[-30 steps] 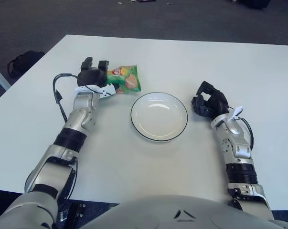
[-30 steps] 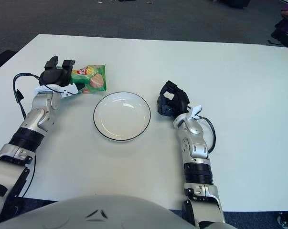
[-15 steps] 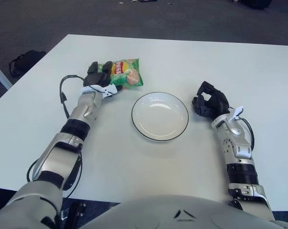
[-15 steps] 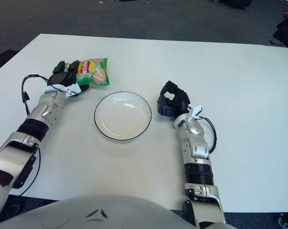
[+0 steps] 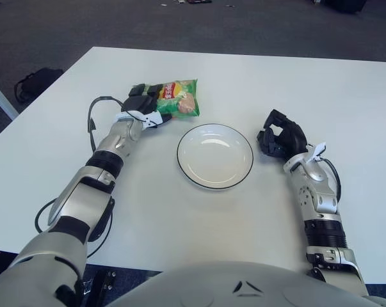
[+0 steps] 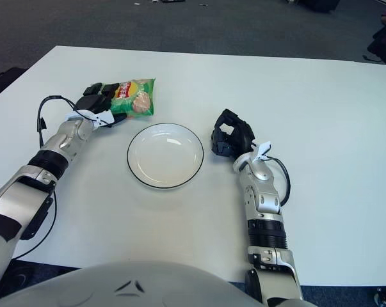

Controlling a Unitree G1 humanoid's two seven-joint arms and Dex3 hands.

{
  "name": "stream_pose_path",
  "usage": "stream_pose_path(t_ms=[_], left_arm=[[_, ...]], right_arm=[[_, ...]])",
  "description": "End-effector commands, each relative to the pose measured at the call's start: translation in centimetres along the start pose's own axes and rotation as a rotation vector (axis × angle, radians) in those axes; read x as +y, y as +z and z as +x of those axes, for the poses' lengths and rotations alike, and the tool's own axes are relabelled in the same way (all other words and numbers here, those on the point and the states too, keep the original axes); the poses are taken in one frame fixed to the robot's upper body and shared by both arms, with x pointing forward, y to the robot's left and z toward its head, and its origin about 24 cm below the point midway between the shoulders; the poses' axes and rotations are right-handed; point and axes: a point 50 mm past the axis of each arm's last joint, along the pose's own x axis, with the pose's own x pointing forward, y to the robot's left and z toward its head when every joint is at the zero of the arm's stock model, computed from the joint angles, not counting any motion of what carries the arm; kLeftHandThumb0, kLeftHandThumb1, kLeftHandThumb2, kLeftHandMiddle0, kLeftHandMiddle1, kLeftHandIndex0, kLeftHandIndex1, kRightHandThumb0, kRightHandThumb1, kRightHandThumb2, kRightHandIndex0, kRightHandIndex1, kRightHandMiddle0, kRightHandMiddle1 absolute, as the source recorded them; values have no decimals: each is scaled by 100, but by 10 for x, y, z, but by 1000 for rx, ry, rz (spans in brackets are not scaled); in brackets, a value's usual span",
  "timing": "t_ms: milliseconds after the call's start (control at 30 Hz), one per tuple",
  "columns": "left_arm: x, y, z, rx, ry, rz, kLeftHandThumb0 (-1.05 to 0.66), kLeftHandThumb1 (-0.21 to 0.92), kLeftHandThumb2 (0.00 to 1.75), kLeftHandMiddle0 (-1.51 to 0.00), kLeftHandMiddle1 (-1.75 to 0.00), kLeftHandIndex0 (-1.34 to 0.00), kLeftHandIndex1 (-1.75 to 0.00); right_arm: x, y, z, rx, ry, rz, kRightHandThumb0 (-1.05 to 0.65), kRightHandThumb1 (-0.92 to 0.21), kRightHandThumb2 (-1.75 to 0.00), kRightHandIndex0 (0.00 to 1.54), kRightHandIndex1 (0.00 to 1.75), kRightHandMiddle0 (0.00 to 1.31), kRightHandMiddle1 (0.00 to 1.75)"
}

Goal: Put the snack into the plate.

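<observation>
Beyond plate (image 5: pixel 214 155), left hand (image 5: pixel 145 102) grips snack bag (image 5: pixel 181 106); views match.

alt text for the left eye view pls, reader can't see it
The robot's left hand grips the left end of a green snack bag left of centre on a white table, just beyond an empty white plate with a dark rim. Its right hand, fingers curled and holding nothing, shows just right of the plate.
</observation>
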Motion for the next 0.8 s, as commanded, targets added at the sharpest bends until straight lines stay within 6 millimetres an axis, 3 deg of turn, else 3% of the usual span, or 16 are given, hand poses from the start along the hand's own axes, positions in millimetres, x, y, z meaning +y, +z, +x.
stream_pose_path(t_ms=[0,33,100,267,767], left_arm=[[-46,-10,-18,51,-135,11,-69,62,82,-30,-149,-15,-146],[-47,-11,-19,56,-122,11,-45,46,103,-46,-152,-28,-156],[-49,-12,-20,66,-98,8,-19,26,128,-65,-151,-49,-167],[-52,-15,-22,87,-48,3,-3,2,156,-85,-150,-68,-173],[-45,-24,-23,139,83,-22,0,-11,173,-96,-155,-74,-175]], right_arm=[[-5,-28,-15,118,-34,23,-48,-31,-132,125,175,61,175],[-5,-28,-15,118,-34,24,-48,-31,-132,125,175,62,175],[-5,-28,-15,117,-35,25,-49,-31,-133,125,175,62,175],[-5,-28,-15,115,-36,31,-49,-30,-133,125,175,62,175],[-6,-28,-14,116,-41,33,-49,-31,-133,124,175,62,175]])
